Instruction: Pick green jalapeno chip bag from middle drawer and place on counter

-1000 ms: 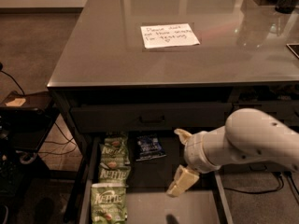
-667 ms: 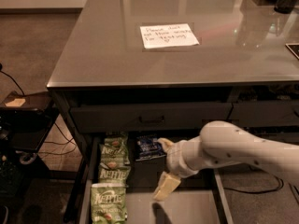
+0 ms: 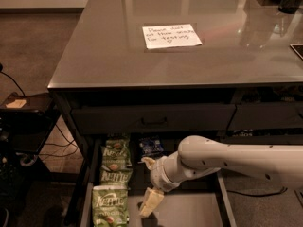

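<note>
Spread wide, the tool (image 3: 150,182) hangs low over the open drawer (image 3: 222,200), 1 finger pointing up toward the back and the other down toward the grey floor, with nothing between them. Over the last second it has slid left across the drawer, from the right-hand half to just beside the column of 3 green chip bags. The arm has followed and now stretches in from the right edge of the view.

None of the bags has moved. The back bag (image 3: 116,151) lies against the rear of the drawer, the middle bag (image 3: 115,176) sits in front of it, and the front bag (image 3: 110,211) is nearest the camera. All 3 hug the left rail. A dark blue bag (image 3: 151,146) rests just behind the tool and is not the one wanted.

So the approach looks nearly finished and the grasp has not begun. The lower finger is close to the middle and front bags, but which of them it is aiming for cannot be told yet. Next, the tool probably needs a small shift left and down to straddle 1 crinkly bag before closing. The tabletop (image 3: 94,56) above, bearing a white note (image 3: 171,36), waits as the drop-off spot.
</note>
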You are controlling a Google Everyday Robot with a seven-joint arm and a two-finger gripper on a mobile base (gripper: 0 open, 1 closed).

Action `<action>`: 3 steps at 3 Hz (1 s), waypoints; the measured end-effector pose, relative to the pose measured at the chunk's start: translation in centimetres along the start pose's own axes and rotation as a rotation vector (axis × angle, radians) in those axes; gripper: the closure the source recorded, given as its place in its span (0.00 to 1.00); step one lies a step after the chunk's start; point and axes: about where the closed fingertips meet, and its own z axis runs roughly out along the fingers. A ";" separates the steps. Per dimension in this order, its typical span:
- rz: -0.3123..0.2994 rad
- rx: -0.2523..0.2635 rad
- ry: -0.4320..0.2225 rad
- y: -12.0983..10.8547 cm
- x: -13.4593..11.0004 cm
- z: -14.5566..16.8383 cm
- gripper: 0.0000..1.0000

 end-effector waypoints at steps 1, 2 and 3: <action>0.000 0.000 0.000 0.0 0.0 0.0 0.00; 0.044 -0.034 -0.015 -0.4 1.6 1.7 0.00; 0.104 -0.085 -0.057 -1.0 2.8 4.2 0.00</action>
